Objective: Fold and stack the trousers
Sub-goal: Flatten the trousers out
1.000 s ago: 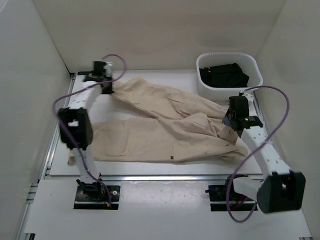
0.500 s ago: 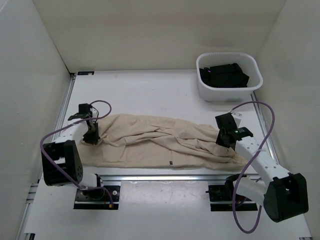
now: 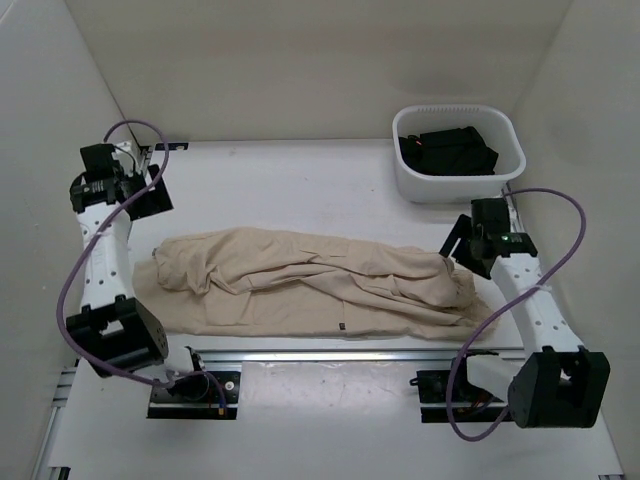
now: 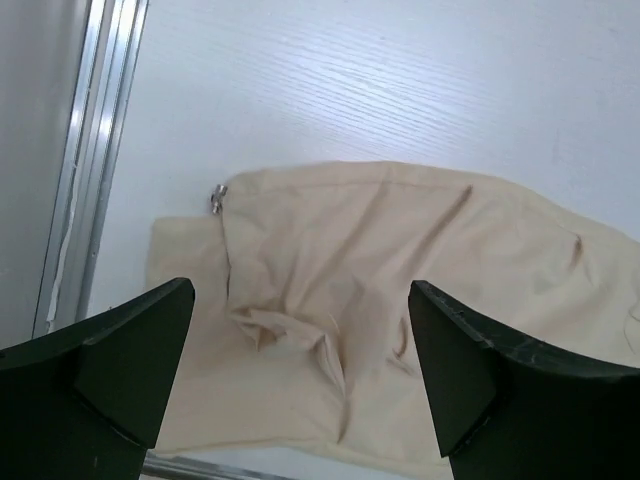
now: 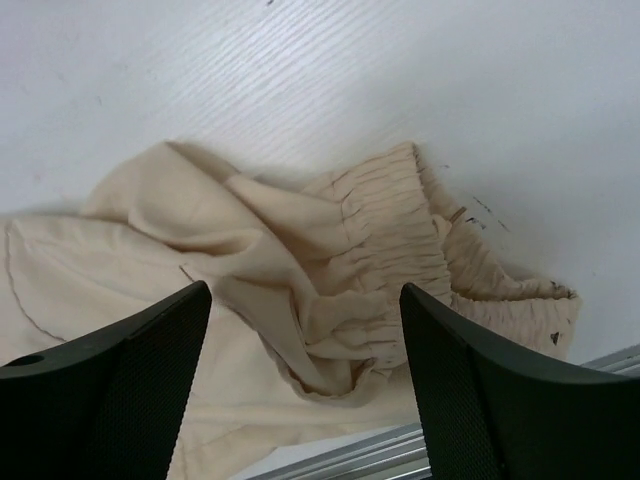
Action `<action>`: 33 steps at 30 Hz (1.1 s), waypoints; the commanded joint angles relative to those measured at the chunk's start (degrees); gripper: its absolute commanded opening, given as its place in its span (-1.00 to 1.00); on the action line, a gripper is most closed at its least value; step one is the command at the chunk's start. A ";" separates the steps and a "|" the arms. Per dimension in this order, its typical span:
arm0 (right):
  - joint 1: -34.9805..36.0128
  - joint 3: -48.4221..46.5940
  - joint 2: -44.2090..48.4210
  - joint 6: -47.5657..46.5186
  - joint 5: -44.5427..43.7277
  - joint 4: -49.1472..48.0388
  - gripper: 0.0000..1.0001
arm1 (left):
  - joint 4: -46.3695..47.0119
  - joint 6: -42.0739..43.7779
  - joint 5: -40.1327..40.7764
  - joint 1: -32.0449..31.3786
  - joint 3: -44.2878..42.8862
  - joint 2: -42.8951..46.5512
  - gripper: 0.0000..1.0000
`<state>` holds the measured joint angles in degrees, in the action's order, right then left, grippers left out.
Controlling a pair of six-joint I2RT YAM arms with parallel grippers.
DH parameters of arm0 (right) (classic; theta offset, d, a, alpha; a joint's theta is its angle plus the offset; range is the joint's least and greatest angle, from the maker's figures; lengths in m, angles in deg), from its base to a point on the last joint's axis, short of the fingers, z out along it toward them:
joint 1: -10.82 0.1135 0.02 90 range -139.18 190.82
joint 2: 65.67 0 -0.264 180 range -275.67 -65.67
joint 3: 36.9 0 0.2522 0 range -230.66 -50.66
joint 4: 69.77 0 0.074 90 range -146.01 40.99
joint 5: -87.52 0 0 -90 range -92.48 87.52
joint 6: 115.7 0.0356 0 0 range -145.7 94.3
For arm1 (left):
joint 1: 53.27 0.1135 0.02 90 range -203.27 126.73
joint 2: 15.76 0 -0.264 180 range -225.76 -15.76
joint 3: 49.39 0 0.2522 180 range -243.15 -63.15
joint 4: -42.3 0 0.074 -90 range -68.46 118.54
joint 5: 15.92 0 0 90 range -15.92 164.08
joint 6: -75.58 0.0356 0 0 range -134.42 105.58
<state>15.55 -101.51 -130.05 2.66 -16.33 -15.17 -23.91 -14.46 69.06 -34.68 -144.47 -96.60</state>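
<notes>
I saw the trousers (image 3: 310, 285) lying lengthwise, left to right, near the table's (image 3: 300, 190) front edge; left gripper (image 4: 298, 330) above their left end, right gripper (image 5: 305, 300) above the waistband; both gaped wide, empty.

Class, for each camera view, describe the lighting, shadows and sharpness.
Top external: soft, even light, no glare, hardly any shadow around the trousers. Left wrist: cloth sharp, left hand's fingers dark with little detail. Right wrist: waistband gathers crisp, shadow deep inside the folds.
</notes>
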 commanded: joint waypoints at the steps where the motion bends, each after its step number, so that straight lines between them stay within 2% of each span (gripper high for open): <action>1: -4.45 -5.56 -4.51 2.75 4.88 3.27 0.63 | -2.49 0.03 3.43 2.67 -0.42 -11.24 1.00; 3: -6.31 -6.89 -10.81 2.75 5.66 3.89 0.69 | -1.87 0.03 2.83 5.13 -0.42 -18.87 1.00; 7: -11.14 -7.68 -19.45 2.23 11.55 0.83 0.71 | -0.65 0.03 -2.34 5.14 -3.23 -28.05 1.00; 9: -11.15 -7.68 -22.54 2.75 13.14 -0.67 0.74 | -0.11 0.03 -4.47 3.66 -3.23 -31.29 1.00; 15: -12.37 -4.88 -27.98 6.70 15.24 -2.16 0.69 | 1.38 0.03 -9.04 2.59 2.21 -32.63 1.00; 16: -12.38 -3.22 -29.21 6.71 16.30 -3.30 0.65 | 1.38 0.03 -9.66 2.59 3.61 -32.63 0.90; 17: -12.99 -2.68 -29.92 6.71 16.92 -3.31 0.57 | 1.38 0.03 -10.36 2.59 3.62 -32.63 0.71; 18: -12.99 -2.68 -30.62 6.71 16.92 -4.01 0.30 | 1.38 0.03 -10.36 2.59 4.32 -32.63 0.13; 20: -14.04 -1.97 -32.73 6.71 17.71 -4.54 -0.09 | 0.69 0.03 -10.36 2.59 3.80 -32.63 -0.64; 21: -14.05 -1.97 -33.44 5.84 18.24 -4.54 -0.50 | 0.16 0.03 -10.36 2.59 3.80 -32.63 -0.72; 23: -15.54 -2.49 -34.59 4.08 18.24 -4.54 -0.89 | 0.15 0.03 -8.27 3.20 1.70 -31.84 -0.72; 24: -17.02 -3.72 -34.59 4.07 17.72 -3.24 -1.00 | 0.15 0.03 -7.47 3.21 0.65 -31.14 -0.72; 30: -18.36 -12.42 -25.72 0.03 9.11 4.23 -1.00 | 0.15 0.03 -1.14 6.20 -9.72 -25.96 -0.72; 33: -18.36 -16.64 -21.67 -1.90 7.69 6.35 -1.00 | 1.21 0.03 0.35 6.20 -9.74 -22.79 -0.72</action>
<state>-2.46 -112.50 -157.41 3.93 -3.89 -11.74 -24.06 -14.48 65.61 -28.84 -151.88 -126.61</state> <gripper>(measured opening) 0.035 0.169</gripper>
